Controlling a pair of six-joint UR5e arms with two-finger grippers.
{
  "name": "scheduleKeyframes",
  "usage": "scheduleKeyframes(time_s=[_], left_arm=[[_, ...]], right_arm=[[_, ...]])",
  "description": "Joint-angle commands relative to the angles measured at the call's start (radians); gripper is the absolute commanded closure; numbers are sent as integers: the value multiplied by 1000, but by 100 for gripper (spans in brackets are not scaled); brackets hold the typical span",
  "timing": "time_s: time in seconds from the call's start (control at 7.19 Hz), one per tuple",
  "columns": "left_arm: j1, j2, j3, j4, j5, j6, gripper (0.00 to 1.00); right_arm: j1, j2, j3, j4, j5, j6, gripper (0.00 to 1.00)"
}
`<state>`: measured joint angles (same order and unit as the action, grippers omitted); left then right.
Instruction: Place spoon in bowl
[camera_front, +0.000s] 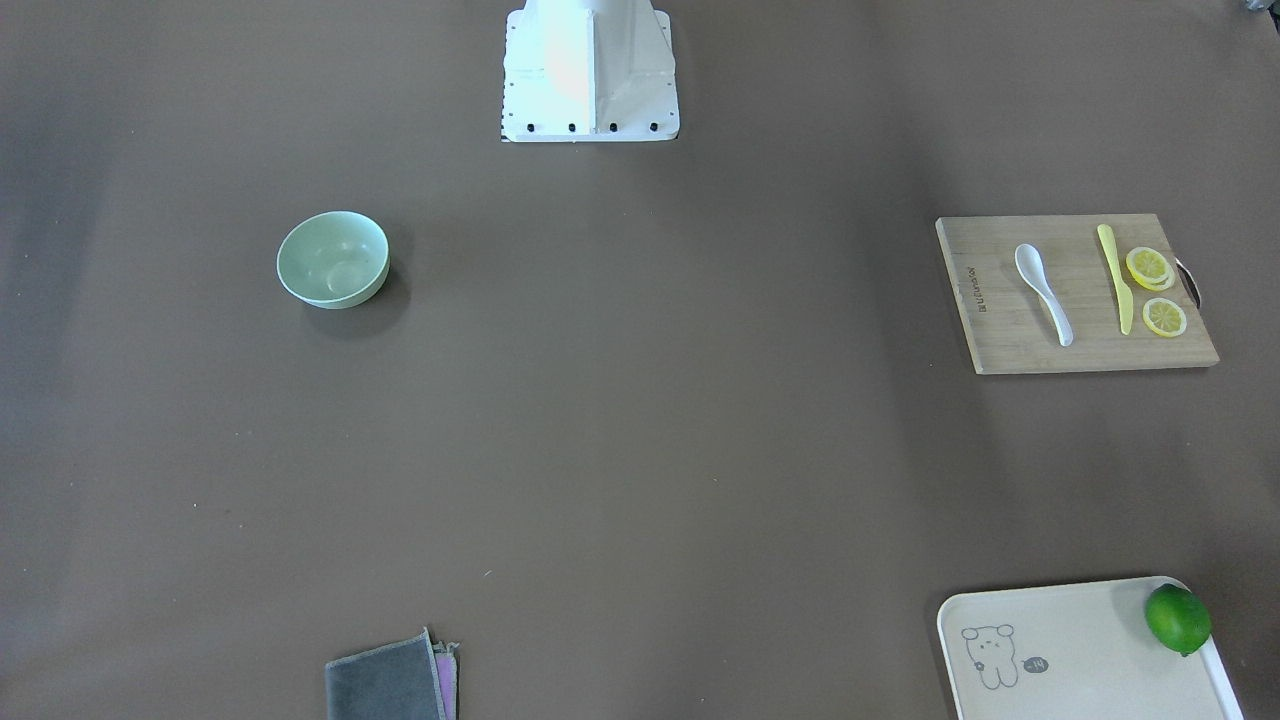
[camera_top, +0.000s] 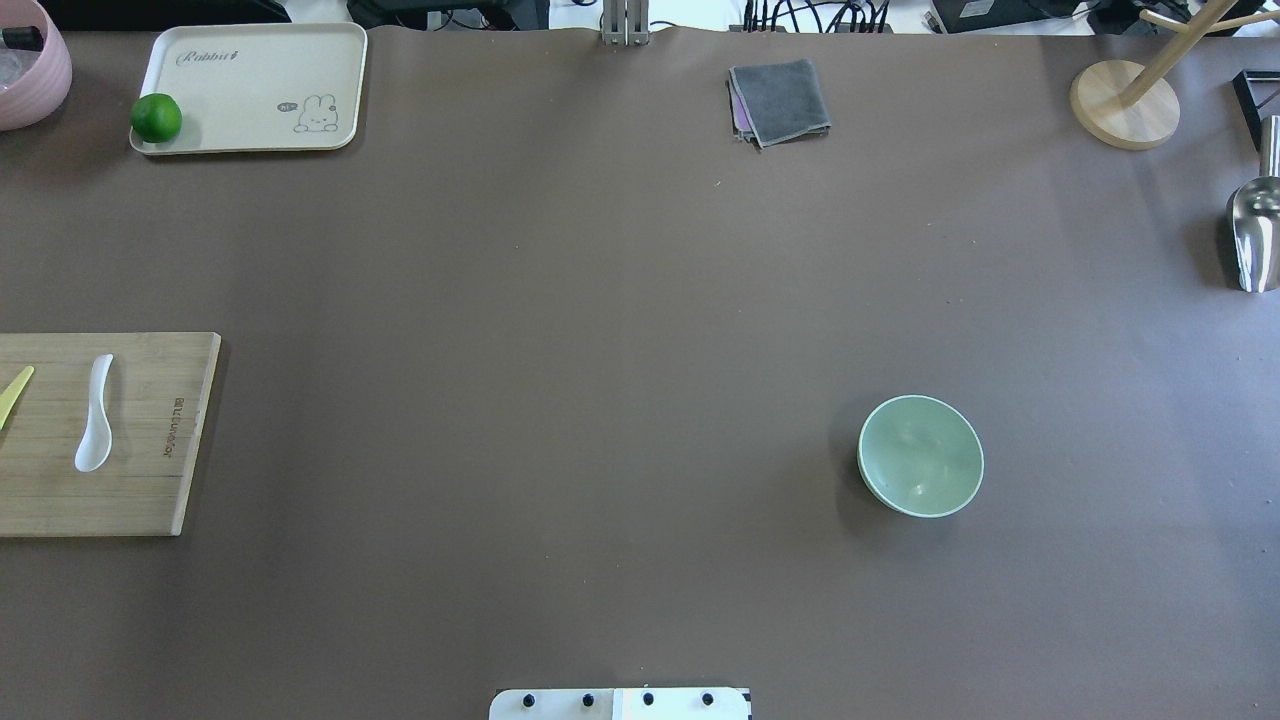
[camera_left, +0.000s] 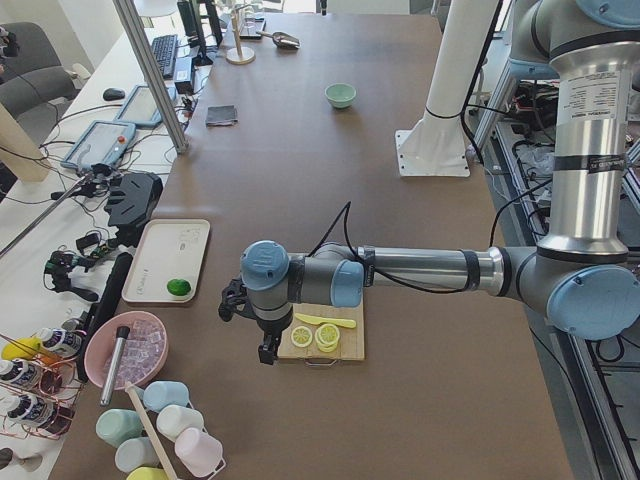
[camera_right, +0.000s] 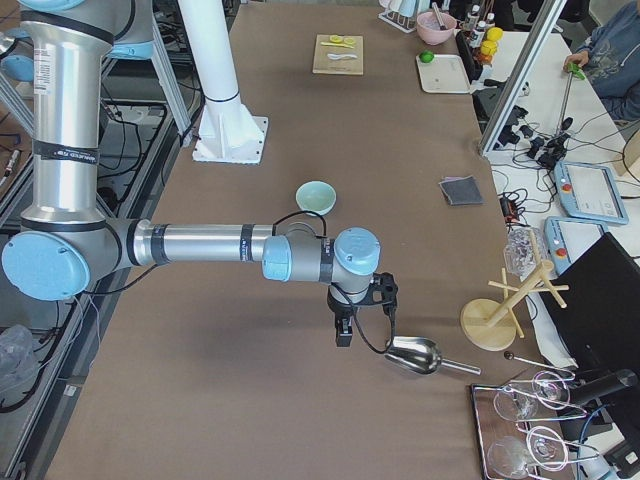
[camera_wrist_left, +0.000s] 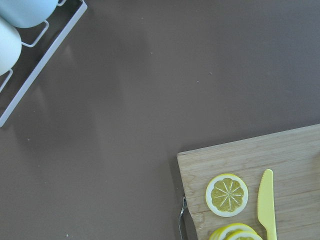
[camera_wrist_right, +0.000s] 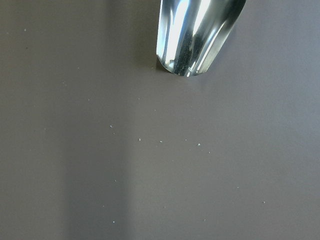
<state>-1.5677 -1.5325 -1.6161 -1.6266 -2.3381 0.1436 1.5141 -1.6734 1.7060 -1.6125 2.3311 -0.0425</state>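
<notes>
The white spoon (camera_front: 1043, 292) lies on a wooden cutting board (camera_front: 1000, 330) at the table's left end; it also shows in the overhead view (camera_top: 95, 415) and the exterior right view (camera_right: 343, 56). The mint-green bowl (camera_front: 332, 259) stands empty on the table's right half (camera_top: 920, 456). My left gripper (camera_left: 268, 352) hangs just off the board's handle end, beyond the lemon slices and away from the spoon. My right gripper (camera_right: 342, 338) hangs beside a metal scoop, well away from the bowl (camera_right: 316, 197). I cannot tell whether either gripper is open or shut.
A yellow knife (camera_front: 1114, 278) and lemon slices (camera_front: 1150, 268) share the board. A cream tray (camera_top: 250, 70) holds a lime (camera_top: 156, 117). A grey cloth (camera_top: 780, 100), a wooden stand (camera_top: 1124, 104) and the metal scoop (camera_top: 1254, 235) sit along the far and right edges.
</notes>
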Motion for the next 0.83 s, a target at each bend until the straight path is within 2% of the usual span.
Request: scheduleKeyframes(time_s=[0.0, 0.42, 0.7], left_arm=[[-6, -1, -10, 4, 0, -7, 2], [-5, 3, -8, 4, 9, -13, 2], [-5, -3, -19, 53, 2, -33, 2]], right_arm=[[0, 6, 3, -1, 13, 3, 0], [0, 6, 4, -1, 17, 3, 0], [0, 6, 4, 0, 19, 3, 0]])
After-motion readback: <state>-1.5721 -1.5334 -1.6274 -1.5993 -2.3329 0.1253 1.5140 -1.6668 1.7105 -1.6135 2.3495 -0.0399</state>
